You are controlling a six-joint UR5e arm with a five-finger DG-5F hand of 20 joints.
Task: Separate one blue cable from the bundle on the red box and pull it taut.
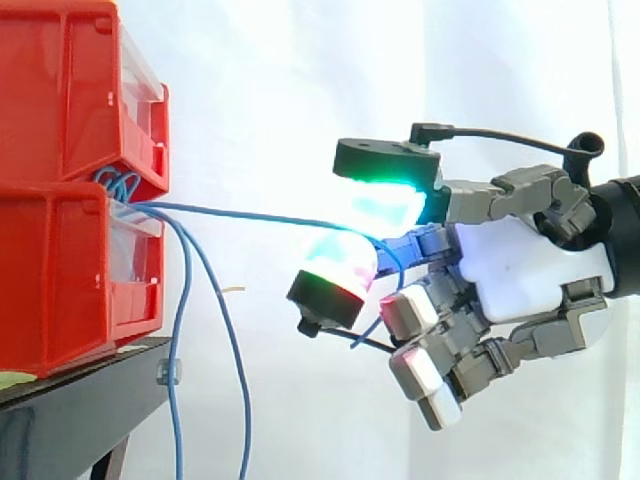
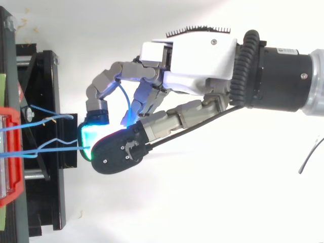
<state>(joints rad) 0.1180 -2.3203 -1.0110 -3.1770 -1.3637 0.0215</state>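
1. the hand pinches one blue cable between two glowing fingertips; its other fingers are curled in below and hold nothing.
2. the held cable leaves the gap between the upper red bin and the lower red bin and runs almost level across to the pads, with only a slight sag, in front of the white curtain. its short free end curls down behind the pinch.
3. the rest of the bundle sits looped at the bins' edge, and two more blue strands hang slack from it past the black stand, well apart from the hand.
4. handling, as a judgement: the cable looks thin, light and limp, so it will follow the hand with little resistance until the slack is gone. its smooth jacket may slide between the pads under tension.
5. the grip point near the free end looks sensible, since it leaves a long run to tension. but the tail is short, so a slip could lose the cable.
6. separation appears done. what remains is a small, steady pull away from the bins to take out the sag, without jerking the anchored end.
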